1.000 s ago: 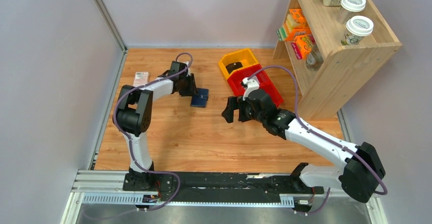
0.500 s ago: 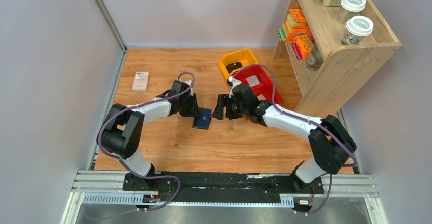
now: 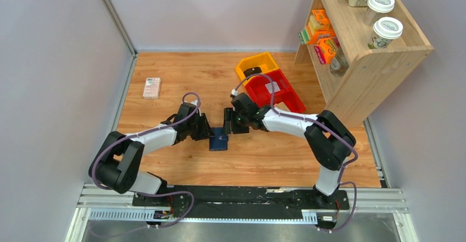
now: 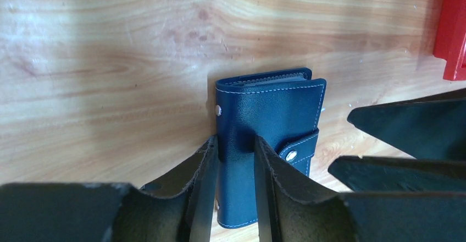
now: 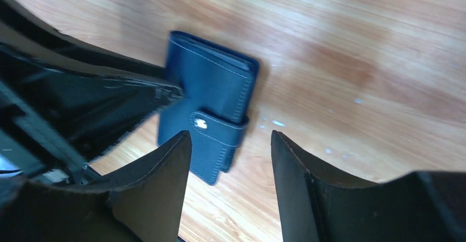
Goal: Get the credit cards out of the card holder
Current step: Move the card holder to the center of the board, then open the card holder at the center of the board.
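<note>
The card holder is a dark navy folded case lying flat on the wooden table, its snap tab fastened. It also shows in the left wrist view and the right wrist view. Pale grey layers show at its far edge; I cannot tell cards from pockets. No loose credit card is in view. My left gripper is nearly shut, its fingers pinching the holder's left part. My right gripper is open and empty, just above the holder's tab side.
A pink-white box lies at the back left. A yellow bin holding a small black object and a red bin stand behind the right gripper. A wooden shelf with packets and cups fills the right.
The left gripper has dragged the card holder toward the near edge. The right gripper has swung left and closed in on the holder's right side.
</note>
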Tool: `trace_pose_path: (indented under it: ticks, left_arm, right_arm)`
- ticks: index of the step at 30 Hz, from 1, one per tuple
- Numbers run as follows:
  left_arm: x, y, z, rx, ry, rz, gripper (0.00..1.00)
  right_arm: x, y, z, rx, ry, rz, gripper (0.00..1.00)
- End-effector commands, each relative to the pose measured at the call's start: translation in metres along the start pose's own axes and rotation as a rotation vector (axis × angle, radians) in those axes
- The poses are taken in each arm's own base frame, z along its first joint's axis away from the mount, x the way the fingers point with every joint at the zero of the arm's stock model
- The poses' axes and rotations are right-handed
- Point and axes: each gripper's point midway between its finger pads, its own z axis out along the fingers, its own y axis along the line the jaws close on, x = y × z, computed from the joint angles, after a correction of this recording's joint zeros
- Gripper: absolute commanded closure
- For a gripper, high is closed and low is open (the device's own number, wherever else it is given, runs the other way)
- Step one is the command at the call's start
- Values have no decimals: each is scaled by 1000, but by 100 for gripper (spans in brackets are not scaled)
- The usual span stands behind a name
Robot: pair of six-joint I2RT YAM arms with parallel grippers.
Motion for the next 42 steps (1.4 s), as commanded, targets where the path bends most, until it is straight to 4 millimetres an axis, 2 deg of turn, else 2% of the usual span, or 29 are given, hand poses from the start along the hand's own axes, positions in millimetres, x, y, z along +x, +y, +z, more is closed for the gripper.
trace_pose_path:
  ticks: [1, 6, 12, 15, 17, 20, 24, 29, 34, 37, 42]
  left_arm:
    - [31, 17, -4, -48, 60, -71, 64]
    - [35, 14, -5, -18, 68, -77, 64]
    - [43, 12, 0, 15, 89, -104, 67]
    - [50, 16, 0, 7, 107, -115, 67]
    - [47, 14, 1, 26, 86, -113, 68]
    - [49, 15, 0, 30, 81, -115, 68]
    - [50, 16, -1, 35, 74, -118, 69]
    - [51, 17, -2, 39, 60, -123, 69]
    - [52, 15, -3, 56, 57, -122, 69]
    - [52, 15, -3, 61, 60, -118, 69]
    - [53, 13, -3, 71, 65, -110, 69]
  right_arm:
    - [-18, 18, -10, 150, -91, -136, 42]
    - [-9, 24, -5, 266, -62, -224, 46]
    - [5, 34, 13, 300, -6, -264, 54]
    - [11, 27, 20, 346, 18, -260, 57]
    - [15, 19, 21, 396, 28, -262, 58]
    - [22, 8, 23, 464, 50, -276, 58]
    - [29, 0, 22, 524, 67, -295, 51]
    - [24, 8, 9, 549, 29, -339, 43]
    - [16, 17, -2, 551, -12, -334, 43]
    - [16, 19, -2, 543, -10, -326, 44]
    - [27, 17, 12, 523, 21, -305, 46]
